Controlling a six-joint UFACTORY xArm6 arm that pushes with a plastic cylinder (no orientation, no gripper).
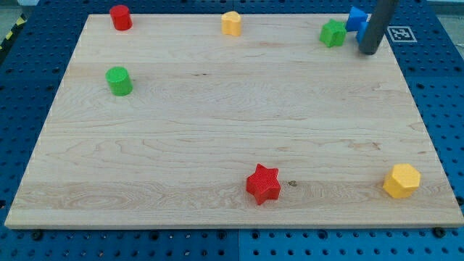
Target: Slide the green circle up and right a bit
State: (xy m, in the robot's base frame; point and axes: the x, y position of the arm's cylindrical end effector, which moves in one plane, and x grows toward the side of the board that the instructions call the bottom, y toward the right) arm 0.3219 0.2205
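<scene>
Single arm, only the dark rod (377,25) shows. It enters from the view's top edge at the far right and slants slightly down toward the view's left. Rest of the arm is out of frame. My tip (368,51) sits low in the view's top right corner, at the surface as far as can be told. Rod looks smooth, dark grey, round in section. No joints or wrist visible. Contact at the end can't be confirmed.
</scene>
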